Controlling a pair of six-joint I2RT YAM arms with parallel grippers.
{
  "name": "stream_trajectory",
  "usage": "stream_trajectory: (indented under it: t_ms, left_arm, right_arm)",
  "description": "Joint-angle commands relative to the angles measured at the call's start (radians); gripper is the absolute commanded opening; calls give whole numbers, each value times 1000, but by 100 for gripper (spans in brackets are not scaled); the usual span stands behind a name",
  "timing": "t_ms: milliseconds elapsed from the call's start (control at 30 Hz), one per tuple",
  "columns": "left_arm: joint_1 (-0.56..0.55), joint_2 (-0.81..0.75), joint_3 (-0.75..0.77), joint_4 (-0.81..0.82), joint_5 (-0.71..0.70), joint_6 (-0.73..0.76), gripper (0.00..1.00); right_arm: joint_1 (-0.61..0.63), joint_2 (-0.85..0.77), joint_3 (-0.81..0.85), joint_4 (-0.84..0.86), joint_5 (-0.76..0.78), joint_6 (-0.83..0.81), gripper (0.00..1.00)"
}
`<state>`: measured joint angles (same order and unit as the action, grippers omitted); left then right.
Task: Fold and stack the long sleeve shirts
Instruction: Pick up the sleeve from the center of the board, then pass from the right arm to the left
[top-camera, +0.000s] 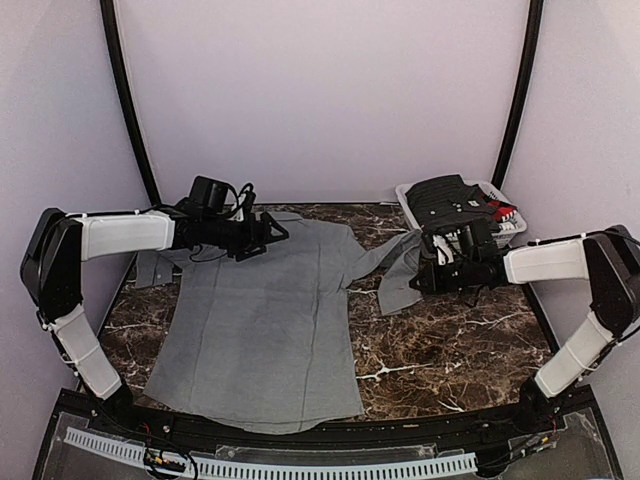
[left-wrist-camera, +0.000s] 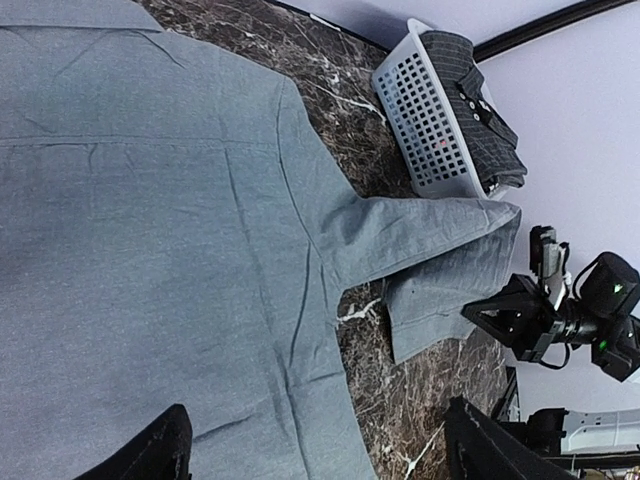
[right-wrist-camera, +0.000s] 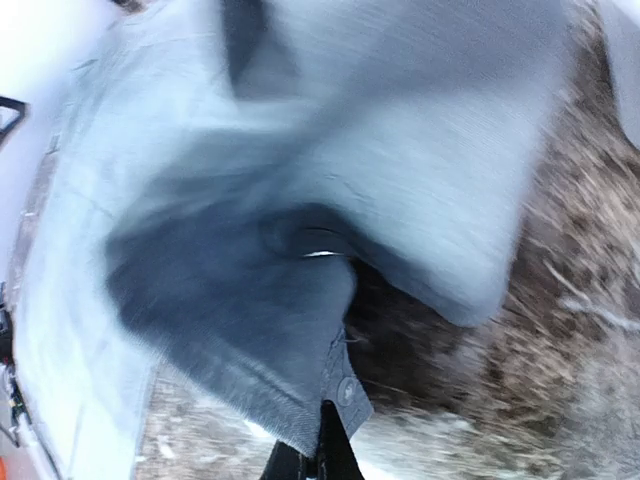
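Right hand (right-wrist-camera: 320, 450) pinches cuff (right-wrist-camera: 338, 388) of grey shirt (top-camera: 260, 320); basket (left-wrist-camera: 425, 125) holds striped shirt (left-wrist-camera: 482, 92).

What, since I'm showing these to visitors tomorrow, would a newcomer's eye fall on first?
A grey shirt lies spread across the left half of the dark marble table, one sleeve cuff pinched in the shut right pincer. At the far right corner, a white basket holds a dark striped shirt, and the open left pincer hovers near the collar.
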<state>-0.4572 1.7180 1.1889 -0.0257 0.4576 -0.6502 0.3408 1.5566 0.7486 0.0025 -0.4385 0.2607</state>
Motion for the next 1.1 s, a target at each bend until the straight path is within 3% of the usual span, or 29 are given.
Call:
stream_trajectory:
  t_ms: [0, 133, 533, 800, 1067]
  left_arm:
    - [-55, -44, -34, 60, 36, 66, 85]
    - [-107, -47, -29, 79, 34, 111, 84]
    - [-256, -49, 9, 46, -55, 298, 83]
    - [-305, -47, 9, -23, -263, 394, 87]
    - [-351, -9, 45, -20, -431, 410, 87]
  right_arm:
    - [78, -55, 119, -88, -42, 30, 0]
    - [157, -27, 250, -186, 19, 20, 0]
    - [342, 188, 609, -264, -32, 30, 0]
    - [391, 286, 760, -304, -46, 43, 0]
    - [416, 324, 803, -309, -58, 69, 0]
